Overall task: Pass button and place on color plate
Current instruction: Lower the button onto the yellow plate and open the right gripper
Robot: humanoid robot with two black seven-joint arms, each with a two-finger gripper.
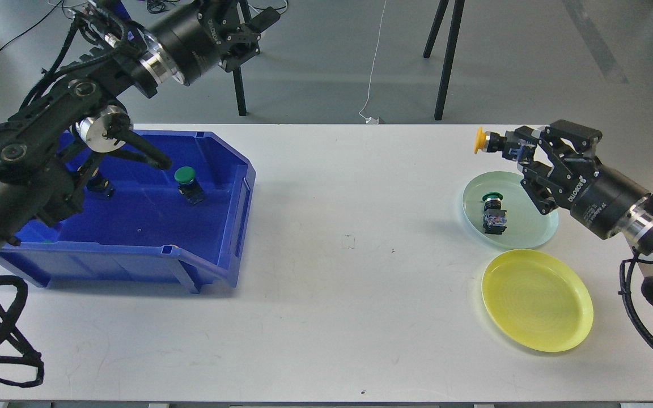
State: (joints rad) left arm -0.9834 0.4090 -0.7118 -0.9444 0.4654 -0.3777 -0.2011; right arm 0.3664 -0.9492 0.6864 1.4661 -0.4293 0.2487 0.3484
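Note:
My right gripper is shut on a yellow-capped button and holds it in the air just beyond the far edge of the pale green plate. A green-capped button lies on that green plate. The yellow plate in front of it is bare. A blue bin at the left holds a green-capped button and a dark button partly hidden by my left arm. My left gripper is raised high behind the bin; its fingers cannot be told apart.
My left arm's links and cables hang over the left half of the bin. Black stand legs and a white cable are on the floor beyond the white table's far edge.

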